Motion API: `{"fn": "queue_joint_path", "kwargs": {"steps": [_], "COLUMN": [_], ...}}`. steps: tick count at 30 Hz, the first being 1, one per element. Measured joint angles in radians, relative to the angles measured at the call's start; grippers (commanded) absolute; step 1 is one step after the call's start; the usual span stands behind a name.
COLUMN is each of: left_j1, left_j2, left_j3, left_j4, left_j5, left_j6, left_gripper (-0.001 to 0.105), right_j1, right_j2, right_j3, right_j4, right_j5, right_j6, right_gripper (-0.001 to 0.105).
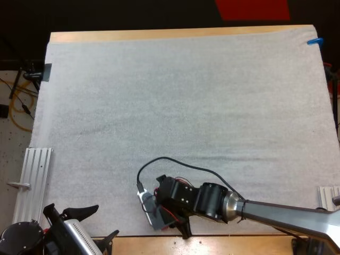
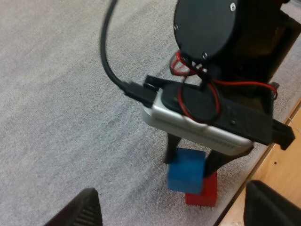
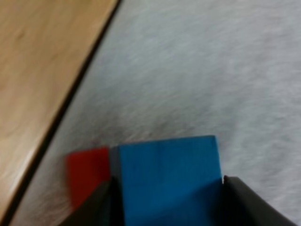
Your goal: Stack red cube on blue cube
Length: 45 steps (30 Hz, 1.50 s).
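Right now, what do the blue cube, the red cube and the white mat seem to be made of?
Blue cube: probably painted wood or hard plastic; flat matte faces, straight edges, no gloss.
Red cube: likely the same; even matte colour.
White mat: perhaps foam or felt-like sheet; dull, finely grainy surface.
The look alone cannot settle it.

White mat (image 1: 175, 95) covers nearly all the table (image 1: 159, 35). Bare wood shows as a thin strip along the far edge at 12 o'clock and a short stretch at the near edge at 6.

Ribbed metal rail (image 1: 33, 180) at 8 o'clock, lying just beside the mat's left edge. Second metal piece (image 1: 328, 194) at 4 o'clock, cut off by the frame.

Dark clamp (image 1: 40, 71) at 10 o'clock on the mat's left edge. Floor (image 1: 13, 133) at 9 o'clock, with a yellow cable (image 1: 18, 98) looped on it.
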Motion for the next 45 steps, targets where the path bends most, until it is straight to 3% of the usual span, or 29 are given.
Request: {"fn": "queue_joint_path", "kwargs": {"steps": [6,17,31,33,38,45], "left_j1": [0.0,0.0,0.0,0.0,0.0,0.0], "left_j2": [0.0,0.0,0.0,0.0,0.0,0.0], "left_j3": [0.0,0.0,0.0,0.0,0.0,0.0], "left_j4": [0.0,0.0,0.0,0.0,0.0,0.0], "left_j5": [0.0,0.0,0.0,0.0,0.0,0.0], "left_j6": [0.0,0.0,0.0,0.0,0.0,0.0], "left_gripper": [0.063,0.063,0.063,0.063,0.063,0.063], "right_j1": [-0.026,-0.213,-0.274,-0.274,-0.274,-0.274], "right_j2": [-0.002,0.018,0.177,0.182,0.181,0.147], "right_j3": [-0.065,-0.075,-0.075,-0.075,-0.075,-0.075], "right_j4": [-0.005,-0.004,-0.016,-0.024,-0.035,-0.036], "right_j5": [0.034,0.091,0.139,0.139,0.139,0.147], "right_j6": [0.051,0.213,0.25,0.264,0.293,0.302], "right_gripper": [0.027,0.027,0.028,0.032,0.064,0.067]}}
